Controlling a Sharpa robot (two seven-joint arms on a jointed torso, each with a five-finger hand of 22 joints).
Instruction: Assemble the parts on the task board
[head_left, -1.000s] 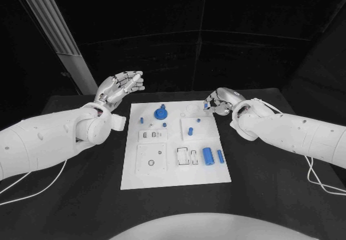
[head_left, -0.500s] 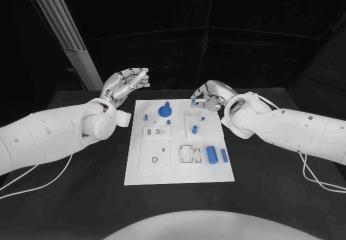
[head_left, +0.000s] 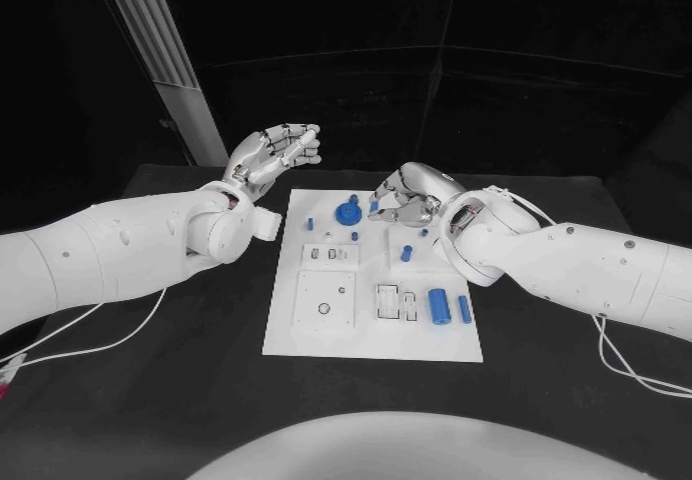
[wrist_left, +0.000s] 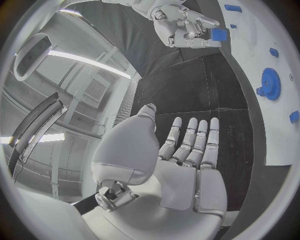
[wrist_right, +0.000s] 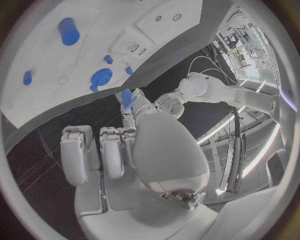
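1. Holding a small blue part (head_left: 375, 204) in its fingertips, the right hand (head_left: 408, 196) hangs over the far end of the task board (head_left: 372, 335). In the right wrist view the same blue part (wrist_right: 127, 98) sits pinched at the tip of the thumb and a finger, and the other fingers are curled in.
2. The left hand (head_left: 274, 152) is up in the air beyond the board's far left corner. It holds nothing. In the left wrist view its fingers (wrist_left: 195, 142) lie straight, side by side, with the thumb set apart.
3. The white board lies flat in the middle of the black table (head_left: 173, 380).
4. A round blue gear (head_left: 348, 213) stands on the far end of the board, just beside the right hand.
5. A small blue peg (head_left: 407, 254) stands near the middle of the board.
6. A fat blue cylinder (head_left: 438, 304) and a thin blue bar (head_left: 464, 308) lie side by side on the right part of the board.
7. A white cable (head_left: 635, 375) trails on the table by the right arm.
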